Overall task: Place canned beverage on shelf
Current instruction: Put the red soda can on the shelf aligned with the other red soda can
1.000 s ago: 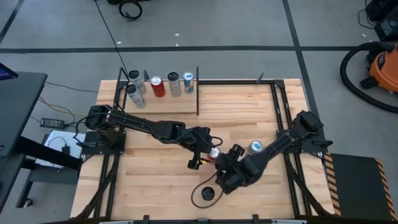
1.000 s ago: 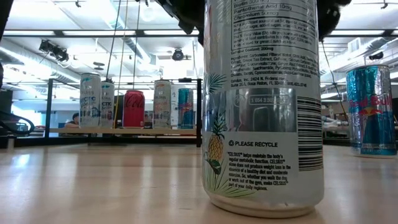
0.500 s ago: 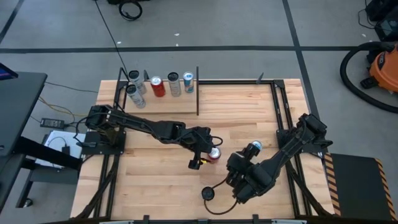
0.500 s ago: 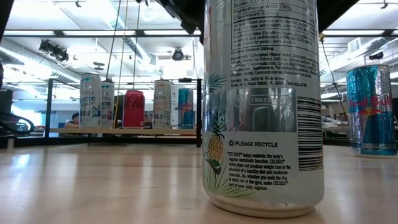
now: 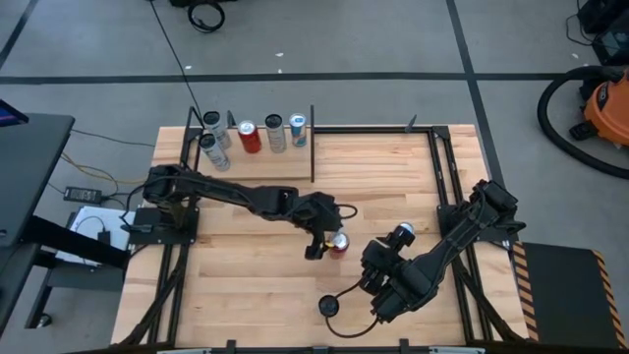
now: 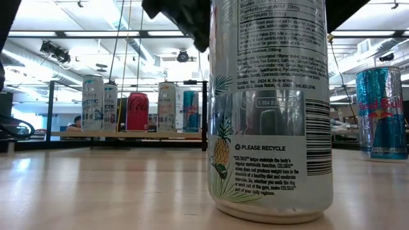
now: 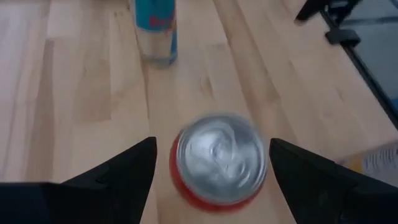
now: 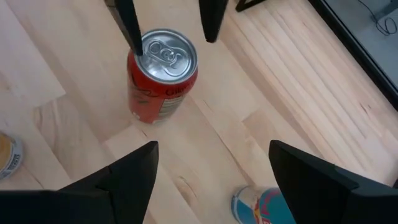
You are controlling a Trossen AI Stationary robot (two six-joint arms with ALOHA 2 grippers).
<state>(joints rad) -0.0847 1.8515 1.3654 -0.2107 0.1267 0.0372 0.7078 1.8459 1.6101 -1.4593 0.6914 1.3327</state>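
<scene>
Red and silver, the can [image 5: 339,243] stands upright near the middle of the wooden tabletop [image 5: 256,285], and from my remote station I see the left gripper [image 5: 325,242] directly above it. In the left wrist view the silver top of this can [image 7: 219,157] lies between the two dark fingers [image 7: 118,171], with a gap on each side, so the jaws are open around it and do not squeeze it. The right gripper [image 5: 376,278] is at about 4 o'clock from the can, a little apart, and it holds nothing; its fingers [image 8: 127,174] stand wide open in the right wrist view, which also shows the red can [image 8: 160,74] farther off. A blue and silver can [image 5: 403,233] stands upright at 3 o'clock from the red one, near the right arm. The shelf [image 5: 260,162] is at the 11 o'clock corner of the tabletop, well apart from the red can, and five cans [image 5: 252,136] already stand on it. A small dark round object [image 5: 328,306] lies at 6 o'clock from the red can. In the low view a tall silver can with a pineapple picture [image 6: 271,108] fills the front, and I cannot tell which can of the high view it is.
</scene>
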